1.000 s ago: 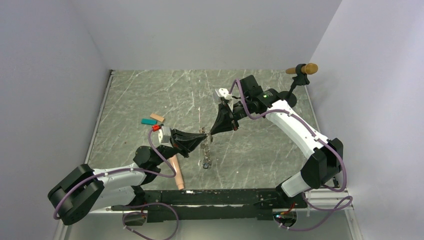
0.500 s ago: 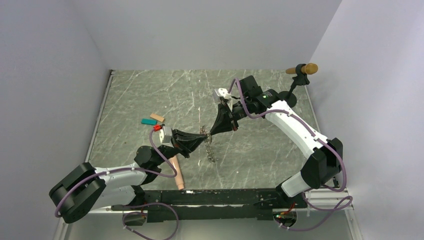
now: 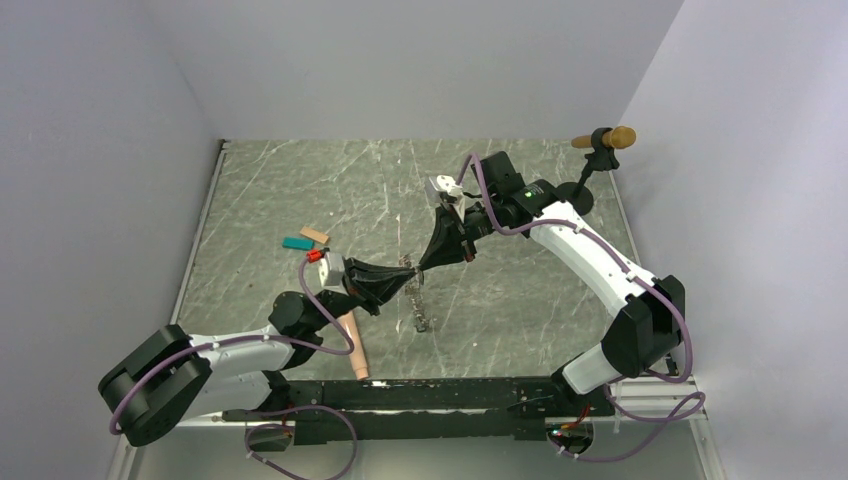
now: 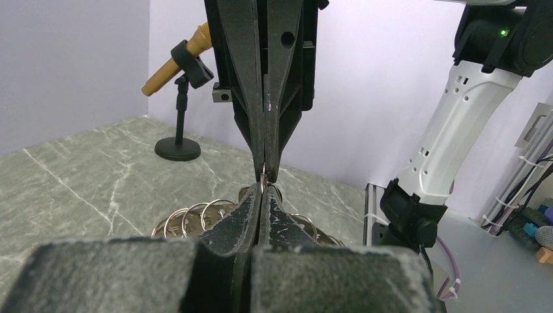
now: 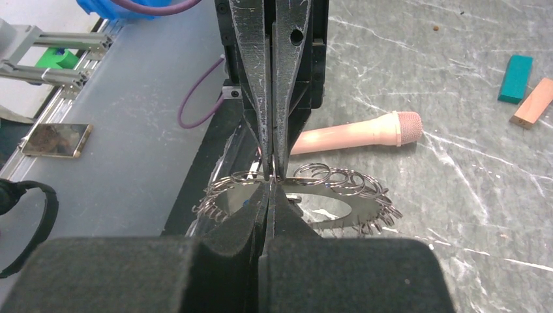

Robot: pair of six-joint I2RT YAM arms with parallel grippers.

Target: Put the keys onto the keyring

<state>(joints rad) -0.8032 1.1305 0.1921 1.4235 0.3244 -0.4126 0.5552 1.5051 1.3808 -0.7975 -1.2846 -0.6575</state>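
Against a second ago, the loose tail of the keyring point(image 3: 421, 306) has swung. It used to hang closer to the peach cylinder point(image 3: 352, 345); now it trails off to the cylinder's right, a little farther from it. Your left gripper point(image 3: 407, 272) has stayed where it was, beyond the cylinder's far end, and the right gripper point(image 3: 421, 265) has stayed still with it. Over the last half second almost nothing has moved.

Both your grippers are pinched tight, tip to tip, beyond the cylinder's far end and to its right. In the left wrist view the left gripper point(image 4: 262, 197) and the right gripper point(image 4: 266, 171) each nip the same small silver link of the keyring point(image 4: 195, 215) — no gap shows between either pair of jaws. The right wrist view agrees: the right gripper point(image 5: 270, 189) and the left gripper point(image 5: 272, 164) meet on one link, and the rest of the keyring point(image 5: 339, 179) sags in a chain of loops on the near side of the cylinder point(image 5: 355, 134). You cannot tell whether its low end rests on the table.
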